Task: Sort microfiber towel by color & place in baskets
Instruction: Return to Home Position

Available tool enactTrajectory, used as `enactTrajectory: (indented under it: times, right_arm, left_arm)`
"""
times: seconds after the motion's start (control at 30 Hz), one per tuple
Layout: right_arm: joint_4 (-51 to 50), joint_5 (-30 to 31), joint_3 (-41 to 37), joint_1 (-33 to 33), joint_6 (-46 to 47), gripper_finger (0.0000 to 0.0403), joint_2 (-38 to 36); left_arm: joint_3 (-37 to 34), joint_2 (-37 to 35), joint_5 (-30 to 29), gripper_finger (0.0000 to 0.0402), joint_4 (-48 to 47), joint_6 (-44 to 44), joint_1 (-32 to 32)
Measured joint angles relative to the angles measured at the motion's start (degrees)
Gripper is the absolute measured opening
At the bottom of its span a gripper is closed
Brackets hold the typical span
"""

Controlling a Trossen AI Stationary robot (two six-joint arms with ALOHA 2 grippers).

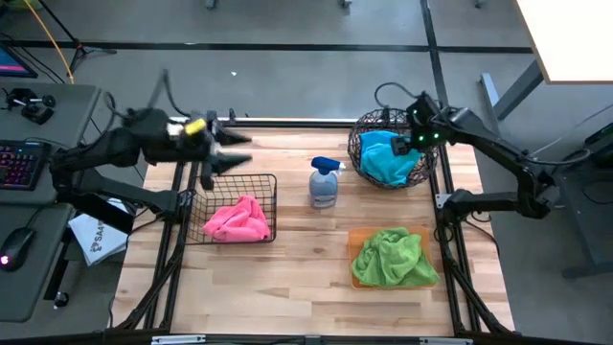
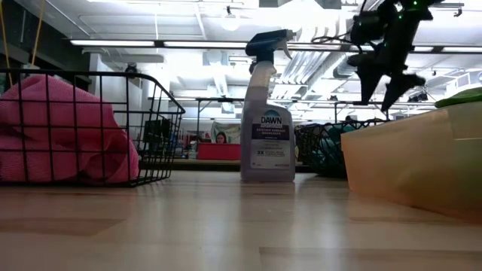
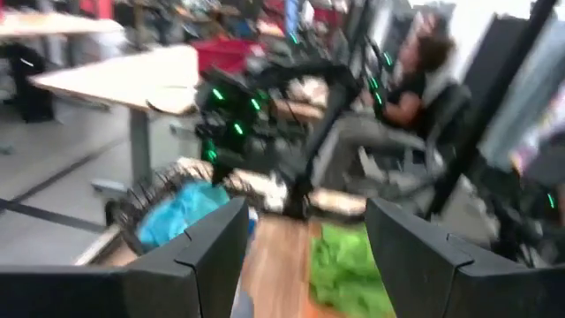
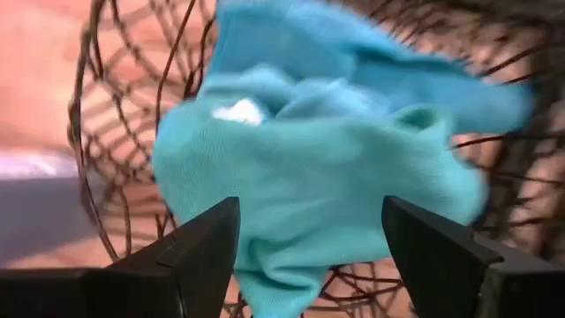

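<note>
A pink towel (image 1: pixel 238 220) lies bunched in the square black wire-grid basket (image 1: pixel 273 182). A blue towel (image 1: pixel 387 158) fills the round dark brown woven-wire bowl basket (image 1: pixel 356 144). A green towel (image 1: pixel 391 255) lies heaped on the flat orange tray (image 1: pixel 356 236). My left gripper (image 1: pixel 247 149) is open, raised over the black basket's far edge and pointing toward the table's right. My right gripper (image 1: pixel 414 134) is open and hovers just above the blue towel (image 4: pixel 300 150); in the low view the right gripper (image 2: pixel 384 84) stands clear above the bowl basket (image 2: pixel 324 147).
A Dawn spray bottle (image 1: pixel 324 182) stands upright between the black basket and the bowl basket. A black metal frame (image 1: pixel 172 240) runs along the table's left and right sides. A desk with a keyboard (image 1: pixel 21 163) sits left of the table. A seated person (image 3: pixel 415 79) shows beyond the table.
</note>
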Motion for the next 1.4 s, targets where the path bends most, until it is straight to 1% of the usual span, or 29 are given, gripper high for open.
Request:
enactTrajectory:
  times: [0.07, 0.13, 0.2, 0.27, 0.33, 0.43, 0.53, 0.57, 0.63, 0.67, 0.8, 0.87, 1.13, 1.2, 1.3, 1.4]
  right_arm:
    - [2.60, -3.08, -2.69, 0.83, -1.15, 0.0272, -0.88]
    - [6.85, -6.88, -3.79, 2.12, -1.52, 0.0267, -2.80]
    - [11.49, -8.47, -3.56, 3.80, -0.29, 0.0252, -5.47]
    - [14.97, -8.64, -2.13, 5.35, 1.16, 0.0227, -7.89]
    - [17.85, -8.60, -0.26, 6.94, 1.32, 0.0191, -10.14]
    - [18.81, -7.12, 2.52, 9.53, 0.78, 0.0117, -12.50]
    - [18.77, -3.57, 4.31, 12.46, 0.38, 0.0028, -14.27]
    - [18.81, -2.12, 4.60, 13.52, 0.28, 0.0014, -14.90]
    - [18.82, -0.19, 4.76, 15.28, 0.94, 0.0018, -15.76]
    - [18.75, -0.01, 4.76, 16.02, 1.45, 0.0021, -15.99]
    - [18.62, 0.04, 4.76, 19.61, 1.89, 0.0004, -16.35]
    - [19.15, -0.01, 4.76, 21.84, 2.01, 0.0005, -16.34]
    - [20.10, 0.15, 4.63, 30.79, 6.59, 0.0001, -16.33]
    - [20.10, 0.17, 4.27, 33.18, 7.92, 0.0001, -16.49]
    - [19.68, 0.75, 4.24, 37.11, 8.93, 0.0000, -16.68]
    - [19.62, 3.16, 4.24, 42.37, 8.98, 0.0000, -16.97]
  left_arm:
    - [-4.11, -0.50, 3.49, 0.0216, 1.57, -0.10, 0.00]
    - [-9.78, -1.41, 7.66, 0.0214, 7.45, -2.36, 0.00]
    - [-16.39, -3.20, 8.25, 0.0206, 13.44, -4.39, -0.08]
    - [-22.94, -6.02, 7.50, 0.0191, 20.78, -6.43, -0.15]
    - [-29.51, -9.30, 6.18, 0.0170, 26.40, -7.96, -0.13]
    - [-39.04, -14.81, 2.94, 0.0127, 31.79, -9.05, 0.03]
    - [-47.07, -21.71, 0.11, 0.0072, 37.98, -9.51, 0.57]
    - [-49.56, -23.82, -0.24, 0.0052, 40.08, -10.12, 0.85]
    - [-53.92, -27.97, -0.29, 0.0016, 43.38, -11.46, 1.18]
    - [-55.95, -29.87, -0.28, 0.0009, 44.50, -12.03, 1.19]
    - [-62.62, -36.57, -1.55, 0.0006, 48.08, -13.68, 1.18]
    - [-65.30, -39.24, -2.34, 0.0001, 48.97, -13.73, 1.18]
    - [-74.53, -46.54, -5.65, 0.0000, 51.48, -14.17, 1.18]
    - [-76.39, -47.77, -6.58, 0.0000, 51.76, -14.87, 1.18]
    - [-76.28, -48.66, -7.21, 0.0000, 48.65, -15.22, 1.18]
    - [-76.28, -48.69, -6.81, 0.0000, 48.67, -15.66, 1.18]
